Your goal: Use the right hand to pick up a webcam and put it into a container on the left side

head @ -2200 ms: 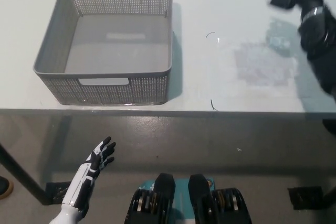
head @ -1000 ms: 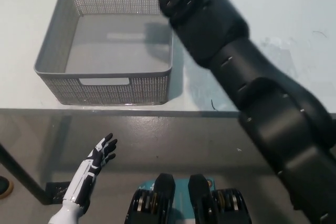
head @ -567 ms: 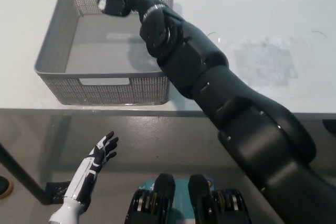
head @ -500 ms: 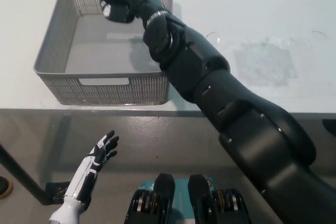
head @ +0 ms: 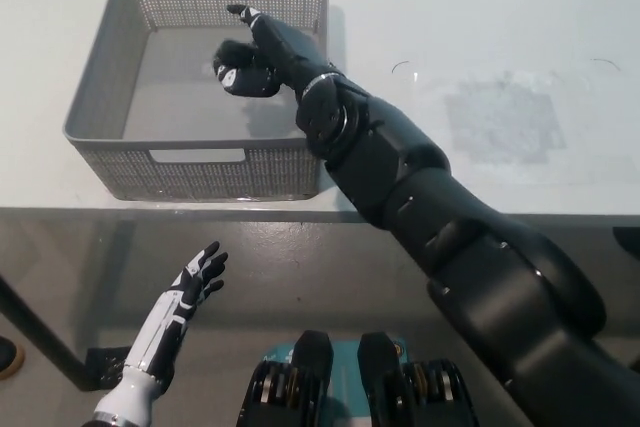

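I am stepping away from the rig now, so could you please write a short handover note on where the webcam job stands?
Right robot hand: over the grey basket, fingers spread; the black webcam sits right under the palm. Whether it is released or touching the basket floor cannot be told.
Left robot hand: resting low in front of the table, open, holding nothing.
Done: webcam carried to the container on the left side.
Left: confirm that the webcam lies free in the basket, then draw the right arm back.

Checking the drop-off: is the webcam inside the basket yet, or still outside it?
Inside its walls: the webcam sits within the grey basket, below the right hand, whose fingers are spread. Whether it touches the floor, cannot tell.
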Motion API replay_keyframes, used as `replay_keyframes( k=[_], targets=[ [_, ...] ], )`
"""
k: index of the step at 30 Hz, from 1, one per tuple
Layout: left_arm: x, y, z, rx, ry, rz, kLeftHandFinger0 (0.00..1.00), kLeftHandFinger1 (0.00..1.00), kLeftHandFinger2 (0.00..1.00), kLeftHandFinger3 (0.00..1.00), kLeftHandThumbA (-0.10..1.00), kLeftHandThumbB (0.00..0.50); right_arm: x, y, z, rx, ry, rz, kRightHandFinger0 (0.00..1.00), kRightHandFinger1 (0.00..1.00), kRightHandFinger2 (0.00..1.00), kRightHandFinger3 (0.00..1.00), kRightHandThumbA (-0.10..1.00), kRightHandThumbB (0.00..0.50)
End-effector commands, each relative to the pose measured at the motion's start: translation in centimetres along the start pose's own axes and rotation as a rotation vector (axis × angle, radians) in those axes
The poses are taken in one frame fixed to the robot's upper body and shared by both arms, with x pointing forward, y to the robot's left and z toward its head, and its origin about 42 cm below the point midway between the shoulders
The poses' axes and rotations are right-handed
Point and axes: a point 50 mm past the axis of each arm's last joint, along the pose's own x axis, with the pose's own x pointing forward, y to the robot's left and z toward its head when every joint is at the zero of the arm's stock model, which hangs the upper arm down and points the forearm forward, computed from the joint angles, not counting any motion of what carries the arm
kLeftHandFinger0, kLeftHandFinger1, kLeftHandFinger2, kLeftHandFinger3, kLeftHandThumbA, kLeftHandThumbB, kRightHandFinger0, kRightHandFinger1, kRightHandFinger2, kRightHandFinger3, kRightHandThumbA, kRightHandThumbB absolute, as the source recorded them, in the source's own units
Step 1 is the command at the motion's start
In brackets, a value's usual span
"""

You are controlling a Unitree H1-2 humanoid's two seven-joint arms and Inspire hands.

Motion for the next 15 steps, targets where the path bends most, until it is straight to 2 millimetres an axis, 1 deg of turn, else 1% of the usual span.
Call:
replay_keyframes(
  k=[1,3,6,8,9,10,11,12,13,14,15],
  targets=[
    [0.8,0.5,1.2,0.033,-0.040,-0.033,1.00,1.00,1.00,1.00,1.00,0.253,0.8,-4.1,3.7,-0.072,-0.104,0.001,1.00,1.00,1.00,1.00,1.00,0.384],
    [0.7,0.5,1.2,0.038,-0.041,-0.037,1.00,1.00,1.00,1.00,1.00,0.254,0.8,-5.1,4.1,-0.078,-0.130,-0.015,1.00,1.00,1.00,1.00,1.00,0.380],
    [0.7,0.5,1.2,0.042,-0.044,-0.037,1.00,1.00,1.00,1.00,1.00,0.247,0.8,-6.4,4.5,-0.038,-0.155,-0.041,1.00,1.00,1.00,1.00,1.00,0.400],
    [0.8,0.5,1.2,0.039,-0.039,-0.041,1.00,1.00,1.00,1.00,1.00,0.253,0.8,-7.3,4.8,-0.009,-0.181,-0.067,1.00,1.00,1.00,1.00,1.00,0.401],
    [0.9,0.6,1.3,0.043,-0.043,-0.040,1.00,1.00,1.00,1.00,1.00,0.257,0.7,-8.6,5.2,0.030,-0.206,-0.086,1.00,1.00,1.00,1.00,1.00,0.404],
    [0.9,0.6,1.3,0.044,-0.043,-0.041,1.00,1.00,1.00,1.00,1.00,0.256,0.6,-8.9,5.2,0.041,-0.214,-0.095,1.00,1.00,1.00,1.00,1.00,0.406],
    [0.9,0.6,1.4,0.049,-0.049,-0.045,1.00,1.00,1.00,1.00,1.00,0.248,0.5,-10.1,5.6,0.031,-0.233,-0.119,1.00,1.00,1.00,1.00,1.00,0.409],
    [1.0,0.6,1.3,0.034,-0.045,-0.044,1.00,1.00,1.00,1.00,1.00,0.257,0.3,-11.1,5.9,0.030,-0.269,-0.150,1.00,1.00,1.00,1.00,1.00,0.416],
    [1.0,0.6,1.3,0.036,-0.046,-0.043,1.00,1.00,1.00,1.00,1.00,0.251,0.2,-11.6,6.0,0.046,-0.286,-0.155,1.00,1.00,1.00,1.00,1.00,0.405],
    [1.0,0.6,1.3,0.038,-0.045,-0.041,1.00,1.00,1.00,1.00,1.00,0.250,-0.3,-13.3,6.4,0.120,-0.349,-0.181,1.00,1.00,1.00,1.00,1.00,0.405],
    [1.0,0.7,1.3,0.037,-0.044,-0.041,1.00,1.00,1.00,1.00,1.00,0.249,-0.7,-14.2,6.5,0.155,-0.379,-0.201,1.00,1.00,1.00,1.00,1.00,0.406]
  ],
)
